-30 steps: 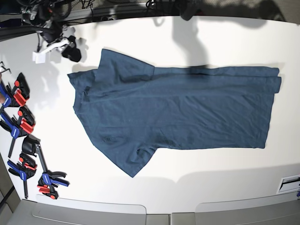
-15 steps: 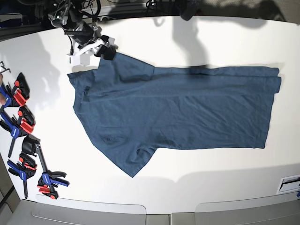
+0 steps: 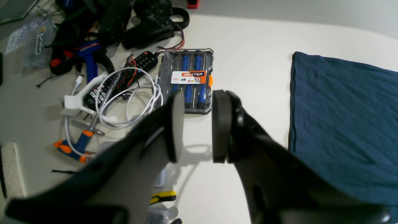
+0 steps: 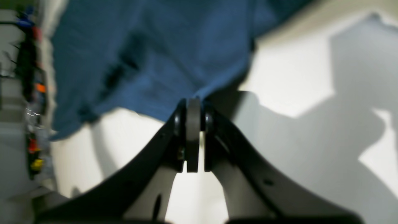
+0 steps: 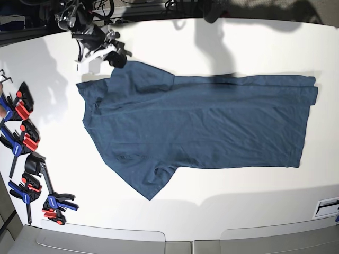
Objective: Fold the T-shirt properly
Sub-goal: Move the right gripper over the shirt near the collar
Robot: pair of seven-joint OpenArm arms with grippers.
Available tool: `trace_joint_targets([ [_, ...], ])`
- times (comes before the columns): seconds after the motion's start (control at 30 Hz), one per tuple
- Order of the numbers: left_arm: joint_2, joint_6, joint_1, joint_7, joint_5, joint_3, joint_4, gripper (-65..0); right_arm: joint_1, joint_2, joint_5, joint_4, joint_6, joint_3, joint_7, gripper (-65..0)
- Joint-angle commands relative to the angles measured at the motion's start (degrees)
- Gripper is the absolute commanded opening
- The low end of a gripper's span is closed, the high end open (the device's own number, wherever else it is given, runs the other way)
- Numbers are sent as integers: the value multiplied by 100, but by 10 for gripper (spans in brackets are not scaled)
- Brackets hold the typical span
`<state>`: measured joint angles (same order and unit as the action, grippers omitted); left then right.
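While the dark navy-teal cotton T-shirt (image 5: 196, 124) lies spread flat across the white counter (image 5: 238, 47), collar left, right fingers (image 4: 193, 124) are clenched at its far sleeve edge; left fingers (image 3: 174, 127) hang released, empty. Soft, light, drapes readily: best pinched at hems and corners.

"DEXTER" and "x6" are printed on the white-and-orange label of a clear screwdriver case (image 3: 186, 81). "LeRobot" can be read on a clear plastic bag (image 3: 31, 37) at the tabletop's cluttered end. No other text is legible.
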<state>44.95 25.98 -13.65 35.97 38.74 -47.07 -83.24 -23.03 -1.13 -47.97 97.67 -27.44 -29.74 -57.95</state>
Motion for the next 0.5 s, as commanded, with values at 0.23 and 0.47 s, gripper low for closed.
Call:
trace_joint_targets([
  [0.23,190,11,48,-184,55,-74,-83,-507,981,-46,-229,107,-271,424,149,-650],
  [0.47,190,11,46,-219,55,-74,-83,-507,1716,-46,1991,107,-177,1615,1270,-650],
])
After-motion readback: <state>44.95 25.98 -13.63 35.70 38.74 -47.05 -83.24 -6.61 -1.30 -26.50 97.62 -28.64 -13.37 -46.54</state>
